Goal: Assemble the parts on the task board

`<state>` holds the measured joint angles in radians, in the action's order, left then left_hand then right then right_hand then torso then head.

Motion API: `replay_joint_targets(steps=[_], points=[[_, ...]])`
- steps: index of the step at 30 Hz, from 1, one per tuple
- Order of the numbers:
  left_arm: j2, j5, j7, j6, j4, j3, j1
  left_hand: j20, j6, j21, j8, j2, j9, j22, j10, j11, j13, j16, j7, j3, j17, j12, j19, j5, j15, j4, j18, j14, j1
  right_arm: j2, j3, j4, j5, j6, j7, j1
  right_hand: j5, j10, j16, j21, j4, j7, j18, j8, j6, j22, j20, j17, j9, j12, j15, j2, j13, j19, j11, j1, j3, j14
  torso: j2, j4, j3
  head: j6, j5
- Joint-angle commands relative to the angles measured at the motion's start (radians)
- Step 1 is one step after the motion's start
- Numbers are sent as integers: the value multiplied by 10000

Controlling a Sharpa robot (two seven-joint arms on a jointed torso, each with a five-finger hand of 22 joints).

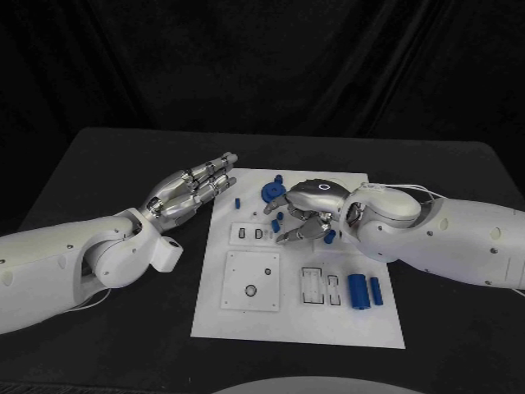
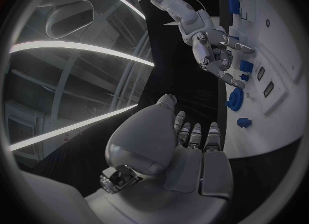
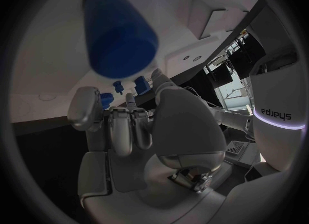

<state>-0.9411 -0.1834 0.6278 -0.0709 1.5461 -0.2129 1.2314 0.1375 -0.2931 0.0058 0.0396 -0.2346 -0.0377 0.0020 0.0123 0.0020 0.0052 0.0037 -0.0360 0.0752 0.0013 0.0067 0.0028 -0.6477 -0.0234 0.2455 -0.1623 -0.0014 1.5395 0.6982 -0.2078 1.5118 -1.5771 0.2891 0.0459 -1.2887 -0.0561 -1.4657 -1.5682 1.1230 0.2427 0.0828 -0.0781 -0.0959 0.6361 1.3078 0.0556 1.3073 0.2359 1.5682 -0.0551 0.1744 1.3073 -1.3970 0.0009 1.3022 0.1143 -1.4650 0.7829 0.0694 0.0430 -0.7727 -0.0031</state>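
**A:** How did your right hand (image 1: 313, 215) stand?

**B:** Its fingers (image 1: 294, 236) were curled down over the task board (image 1: 298, 320). You could not tell whether they pinched anything. Small blue parts (image 1: 275, 225) lay right beside them, and a blue disc (image 1: 271, 191) just beyond.

**A:** And your left hand (image 1: 192, 191)?

**B:** Its fingers (image 1: 219, 170) were stretched out close together, holding nothing, over the desk (image 1: 97, 164) beside the board's edge. A blue peg (image 1: 238, 202) stood near them. Two blue cylinders (image 1: 366, 290) lay well apart from both hands.

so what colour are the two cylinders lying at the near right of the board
Blue, both cylinders; clearest in the head view.
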Motion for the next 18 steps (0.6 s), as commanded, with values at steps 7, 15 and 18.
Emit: replay_joint_targets(steps=[7, 15, 18], points=[[-332, -28, 234, 489, 393, 10, 3, 89, -72, -30, 30, 223, -10, 3, 27, 24, -9, -37, -24, -69, -13, -26, 8, 48, -43, -86, -186, 14, -79, 727, 6, 766, -60, 1196, 164, -177, 52, -1051, -26, -101, 544, 23, -117, -17, -162, 1430, -32, 2635, -299, 26, -28, 257, 2635, 70, -21, 0, -1018, -1058, 0, 1, -1, 126, 91], [-617, -417, 237, 1385, 793, 15, 49, 302, -213, 181, 52, 741, -20, 143, 1319, 256, 342, 300, -207, -336, 151, 242, 317, 1578, -269, -612, -194, 449, 96, 1818, 6, 1626, 20, 2085, 288, -1028, 55, -1051, -26, 32, 555, 97, -87, -272, 425, 1472, -2, 2635, -306, 26, 14, 85, 2635, -8, 36, -693, -1133, -1058, 0, 1, -3, 301, 145], [-693, -786, 261, 1833, 926, 16, 93, 374, -412, 838, 96, 862, -50, 512, 3090, 418, 1006, 1027, -332, -464, 389, 668, 1359, 1926, -375, -667, -200, 1337, 122, 2196, 6, 1828, 323, 2267, 360, -1261, 59, -1051, -26, 185, 531, 99, -60, -380, 612, 1514, 4, 2635, -331, 26, 16, -258, 2635, -82, 39, -851, -946, -1058, -25, -10, -14, 455, 113]])
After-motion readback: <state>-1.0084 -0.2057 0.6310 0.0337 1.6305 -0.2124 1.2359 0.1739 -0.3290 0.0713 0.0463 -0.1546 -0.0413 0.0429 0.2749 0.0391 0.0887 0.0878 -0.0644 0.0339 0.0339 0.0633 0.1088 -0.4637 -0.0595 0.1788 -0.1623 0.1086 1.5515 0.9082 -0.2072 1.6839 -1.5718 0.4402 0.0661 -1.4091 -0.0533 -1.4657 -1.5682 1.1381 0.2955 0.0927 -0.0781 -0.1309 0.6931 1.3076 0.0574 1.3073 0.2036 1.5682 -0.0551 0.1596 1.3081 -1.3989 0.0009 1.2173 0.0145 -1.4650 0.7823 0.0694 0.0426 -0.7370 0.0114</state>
